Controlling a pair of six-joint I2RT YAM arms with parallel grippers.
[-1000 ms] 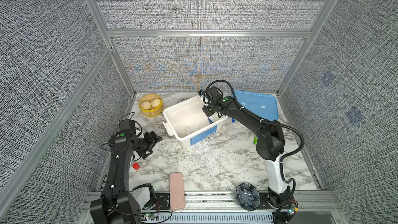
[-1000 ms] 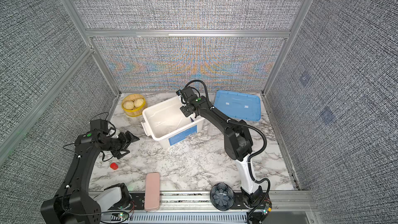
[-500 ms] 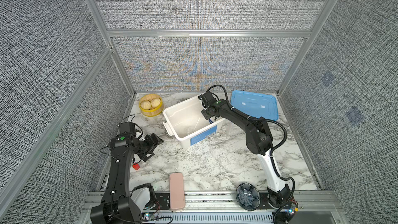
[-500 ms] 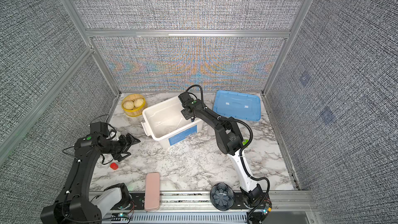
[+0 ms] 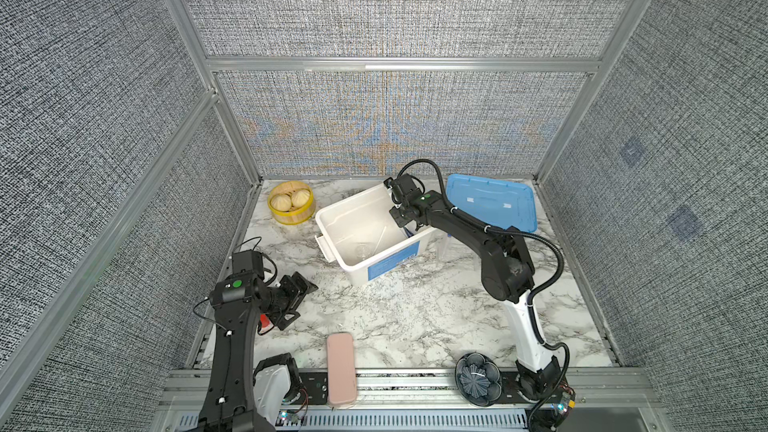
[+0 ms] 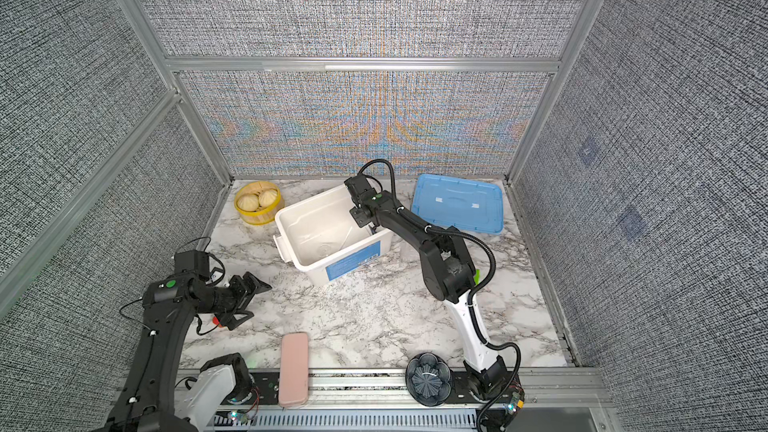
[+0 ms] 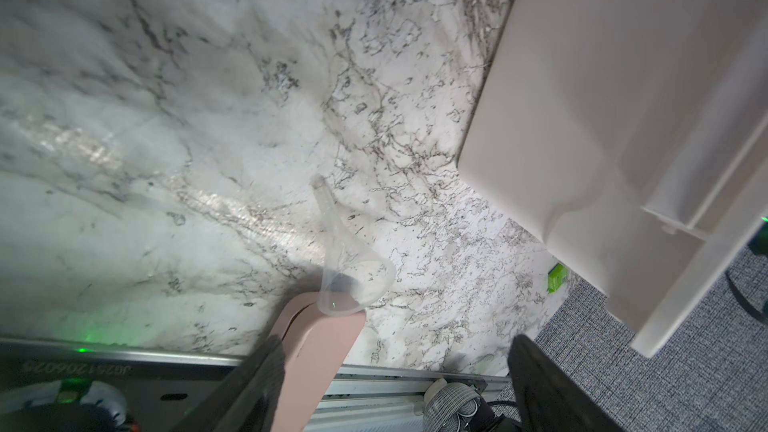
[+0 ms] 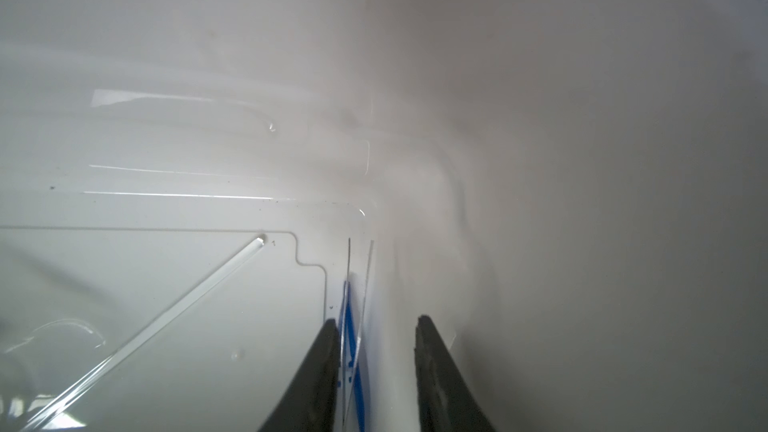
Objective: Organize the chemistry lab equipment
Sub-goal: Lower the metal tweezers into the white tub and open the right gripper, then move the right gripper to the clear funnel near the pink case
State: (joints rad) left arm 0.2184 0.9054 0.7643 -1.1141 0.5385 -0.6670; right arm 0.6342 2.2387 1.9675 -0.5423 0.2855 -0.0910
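A robot test cell: grey fabric walls (image 5: 395, 6) in aluminium framing (image 5: 403, 65) enclose a marble tabletop (image 5: 415, 317).

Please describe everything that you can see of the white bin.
The white bin is an open plastic box with a blue label on one long side and a handle lug at one end. It stands upright, turned askew, on the marble table, without lid. Inside lie a clear rod and a small glass vessel. The right claw reaches into it.

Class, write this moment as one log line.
left gripper: open, empty, over table | right gripper: open, inside bin | tweezers: between right jaws | rod: on bin floor | vessel: in bin
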